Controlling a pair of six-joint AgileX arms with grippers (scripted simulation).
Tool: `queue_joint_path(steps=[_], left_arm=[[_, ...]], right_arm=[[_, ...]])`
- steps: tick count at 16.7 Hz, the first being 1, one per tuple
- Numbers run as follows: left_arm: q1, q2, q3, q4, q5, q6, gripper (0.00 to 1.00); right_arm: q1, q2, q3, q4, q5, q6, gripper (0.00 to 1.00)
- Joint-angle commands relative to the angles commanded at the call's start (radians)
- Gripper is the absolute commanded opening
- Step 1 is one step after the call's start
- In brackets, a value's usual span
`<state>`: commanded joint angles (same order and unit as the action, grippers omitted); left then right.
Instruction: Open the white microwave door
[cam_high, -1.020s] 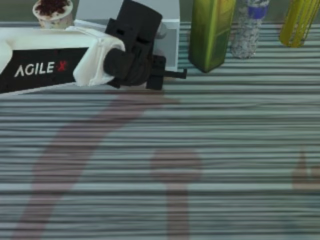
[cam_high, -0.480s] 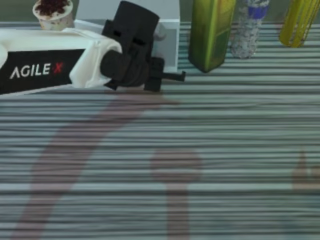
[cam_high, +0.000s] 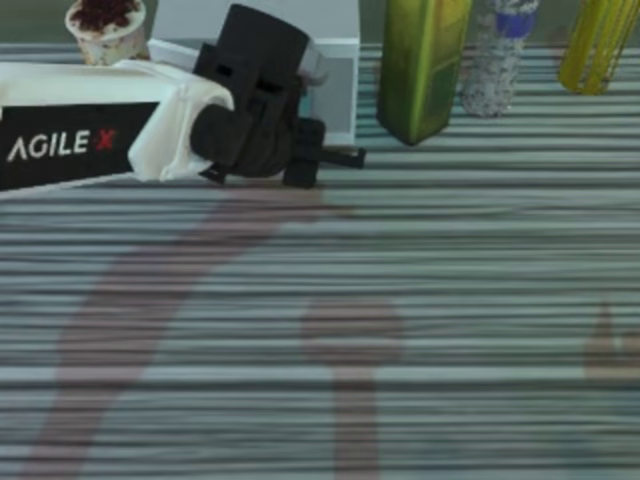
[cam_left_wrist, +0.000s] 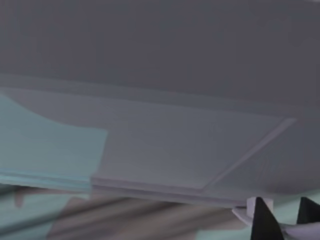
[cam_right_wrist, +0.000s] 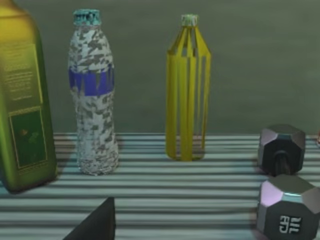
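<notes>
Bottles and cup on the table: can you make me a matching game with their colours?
Things:
1. square bottle
2. speckled bottle
3. slim bottle
4. cup

Colours:
A. yellow with see-through stripes
B. pale, with a dark red topping
C. olive green with a label
D. grey and white flecks, blue band

Pairs: 1-C, 2-D, 3-A, 4-B
</notes>
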<state>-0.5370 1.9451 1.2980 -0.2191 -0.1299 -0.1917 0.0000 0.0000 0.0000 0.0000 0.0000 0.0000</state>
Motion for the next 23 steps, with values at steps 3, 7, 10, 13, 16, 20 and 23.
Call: queue_joint_path(steps=[3,7,10,13,16,20,23], left_arm=[[0.0,0.0,0.0,0.0,0.0,0.0,0.0],[0.0,0.0,0.0,0.0,0.0,0.0,0.0],[0.0,0.0,0.0,0.0,0.0,0.0,0.0],[0.0,0.0,0.0,0.0,0.0,0.0,0.0],[0.0,0.0,0.0,0.0,0.0,0.0,0.0],[0.0,0.0,0.0,0.0,0.0,0.0,0.0],[-0.004,-0.002,-0.008,0.0,0.014,0.005,0.0]], right_arm=[[0.0,0.0,0.0,0.0,0.0,0.0,1.0],[0.0,0.0,0.0,0.0,0.0,0.0,1.0],[0.0,0.0,0.0,0.0,0.0,0.0,1.0],[0.0,0.0,0.0,0.0,0.0,0.0,1.0],[0.0,0.0,0.0,0.0,0.0,0.0,1.0],[0.0,0.0,0.0,0.0,0.0,0.0,1.0],[0.0,0.0,0.0,0.0,0.0,0.0,1.0]])
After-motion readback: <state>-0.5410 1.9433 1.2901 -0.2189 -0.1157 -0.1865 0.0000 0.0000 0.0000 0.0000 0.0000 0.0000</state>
